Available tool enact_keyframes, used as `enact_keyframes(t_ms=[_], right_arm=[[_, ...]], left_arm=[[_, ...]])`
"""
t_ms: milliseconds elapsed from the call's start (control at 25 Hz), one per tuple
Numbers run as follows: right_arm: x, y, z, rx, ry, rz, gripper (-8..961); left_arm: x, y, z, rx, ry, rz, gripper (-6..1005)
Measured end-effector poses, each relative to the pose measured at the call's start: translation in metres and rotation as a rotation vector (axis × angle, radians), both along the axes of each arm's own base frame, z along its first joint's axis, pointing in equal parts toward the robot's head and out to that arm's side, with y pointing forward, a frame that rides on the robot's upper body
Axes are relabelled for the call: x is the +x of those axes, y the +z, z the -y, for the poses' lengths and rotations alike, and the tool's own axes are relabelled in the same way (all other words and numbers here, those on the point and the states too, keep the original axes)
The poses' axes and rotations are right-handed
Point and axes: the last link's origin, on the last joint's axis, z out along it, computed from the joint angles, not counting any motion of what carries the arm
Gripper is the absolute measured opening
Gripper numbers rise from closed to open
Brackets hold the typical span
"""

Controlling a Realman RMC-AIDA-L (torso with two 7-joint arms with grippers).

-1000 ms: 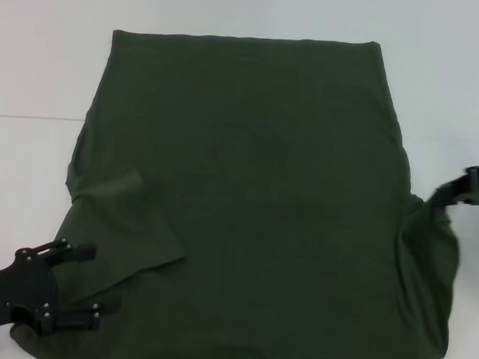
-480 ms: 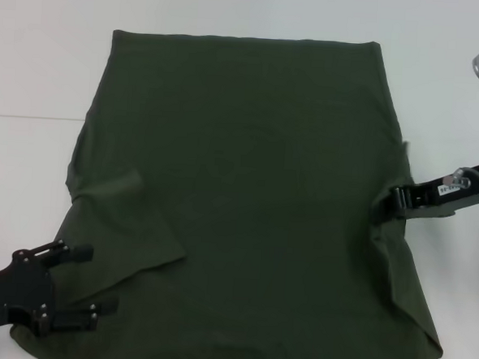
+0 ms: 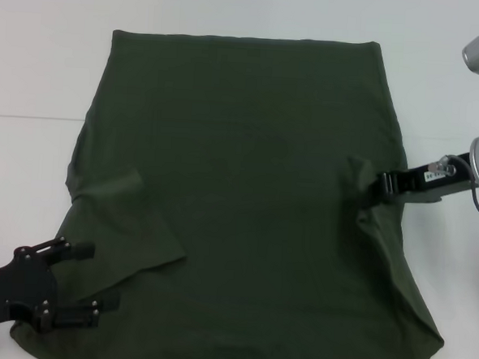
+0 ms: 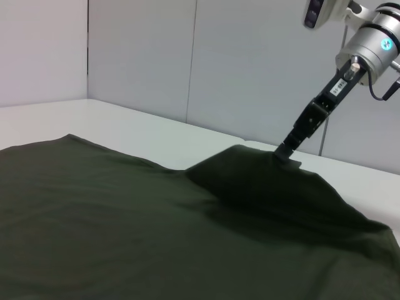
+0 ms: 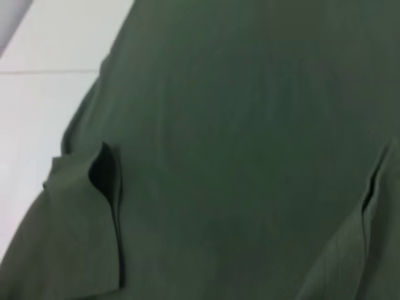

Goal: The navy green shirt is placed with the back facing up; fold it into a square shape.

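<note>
Right end effector (image 3: 383,185) farther inward, pinching the navy green shirt (image 3: 247,188) sleeve; hem far.

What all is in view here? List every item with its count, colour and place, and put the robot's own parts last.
navy green shirt: one, dark olive green, spread flat over most of the table with its plain side up; the left sleeve is folded in over the body, and the right sleeve is lifted and drawn inward.
table: one, white, under the shirt, bare around its left, far and right edges.
wall: pale grey panels, behind the table in the left wrist view.
left hand: one, black, fingers apart, at the near left corner, over the shirt's edge.
right hand: one, black with a silver wrist, at the shirt's right side, pinching the lifted sleeve.
</note>
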Motion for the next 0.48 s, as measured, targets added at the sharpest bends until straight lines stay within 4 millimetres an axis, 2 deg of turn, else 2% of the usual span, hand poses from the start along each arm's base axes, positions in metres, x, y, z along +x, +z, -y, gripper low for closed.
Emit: enact_keyframes(t_ms=[480], right_arm=[[-0.002, -0.011, -0.007, 0.000, -0.010, -0.013, 6]], left_arm=[[0.000, 0.001, 0.000, -0.001, 0.004, 0.001, 936]])
